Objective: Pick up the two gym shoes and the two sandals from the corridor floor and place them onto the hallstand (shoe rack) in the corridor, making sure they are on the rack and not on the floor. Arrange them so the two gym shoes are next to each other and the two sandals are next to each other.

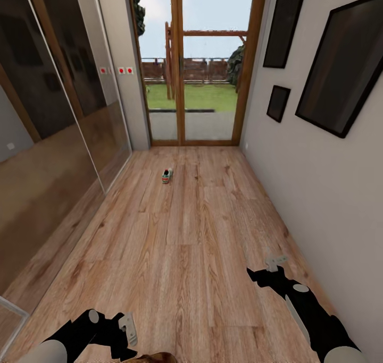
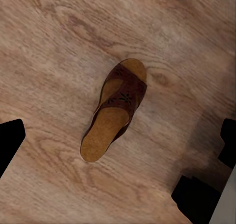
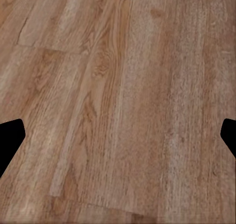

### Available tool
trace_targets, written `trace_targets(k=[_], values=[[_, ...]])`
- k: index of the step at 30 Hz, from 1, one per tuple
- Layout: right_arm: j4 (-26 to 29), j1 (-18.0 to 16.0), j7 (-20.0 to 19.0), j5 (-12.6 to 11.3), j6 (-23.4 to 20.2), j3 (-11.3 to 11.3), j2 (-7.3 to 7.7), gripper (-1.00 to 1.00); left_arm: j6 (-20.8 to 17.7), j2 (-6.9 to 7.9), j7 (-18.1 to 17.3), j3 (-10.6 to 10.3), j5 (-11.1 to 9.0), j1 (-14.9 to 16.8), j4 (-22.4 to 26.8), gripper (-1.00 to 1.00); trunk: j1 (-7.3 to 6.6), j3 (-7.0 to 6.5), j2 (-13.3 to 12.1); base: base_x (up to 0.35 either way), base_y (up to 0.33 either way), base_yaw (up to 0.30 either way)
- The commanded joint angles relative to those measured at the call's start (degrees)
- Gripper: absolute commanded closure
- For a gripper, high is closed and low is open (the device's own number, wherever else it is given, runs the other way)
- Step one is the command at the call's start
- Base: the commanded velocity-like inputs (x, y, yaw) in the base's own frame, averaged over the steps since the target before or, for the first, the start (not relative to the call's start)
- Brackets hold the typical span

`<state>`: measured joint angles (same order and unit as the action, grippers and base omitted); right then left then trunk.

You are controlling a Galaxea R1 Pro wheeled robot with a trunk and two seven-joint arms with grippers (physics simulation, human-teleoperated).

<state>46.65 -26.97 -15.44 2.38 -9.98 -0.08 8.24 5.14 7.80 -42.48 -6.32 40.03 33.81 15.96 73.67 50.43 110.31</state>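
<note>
One gym shoe (image 1: 167,176), white with green and red marks, lies far down the corridor floor (image 1: 213,235) near the glass door. A brown sandal (image 2: 115,111) with a dark strap and tan footbed lies flat on the planks, straight below my left gripper (image 2: 118,143), which is open and well above it. The same sandal (image 1: 154,358) peeks in at the head view's lower edge, beside the left gripper (image 1: 127,327). My right gripper (image 1: 274,262) is open over bare planks (image 3: 118,86). The hallstand, the other gym shoe and the other sandal are out of view.
A glossy sliding wardrobe (image 1: 53,140) lines the left side. The right wall (image 1: 319,182) carries dark picture frames. A wood-framed glass door (image 1: 194,86) closes the far end, with a garden beyond. A dark part of the robot (image 2: 196,202) shows near the sandal.
</note>
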Motion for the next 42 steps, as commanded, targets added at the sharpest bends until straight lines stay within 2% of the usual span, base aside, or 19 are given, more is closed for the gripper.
trace_targets(k=[1,26,42], values=[[0.11,-0.02,-0.21,0.3,-0.3,-0.01,0.02,-1.0,0.52,0.03,0.0,-0.18,0.48,0.02,0.08,-1.0,0.22,0.33,0.44,0.0,0.0,0.0],[0.11,-0.02,-0.21,0.52,-0.3,-0.03,0.02,-1.0,-0.56,0.11,0.13,-0.2,0.5,0.06,0.23,-1.0,5.71,7.1,10.47,0.0,0.0,0.0],[0.11,-0.02,-0.21,0.52,-0.3,-0.03,0.02,-1.0,-2.7,0.94,0.11,-0.18,2.13,0.41,2.52,-1.0,9.22,11.44,16.88,0.0,0.0,0.0]])
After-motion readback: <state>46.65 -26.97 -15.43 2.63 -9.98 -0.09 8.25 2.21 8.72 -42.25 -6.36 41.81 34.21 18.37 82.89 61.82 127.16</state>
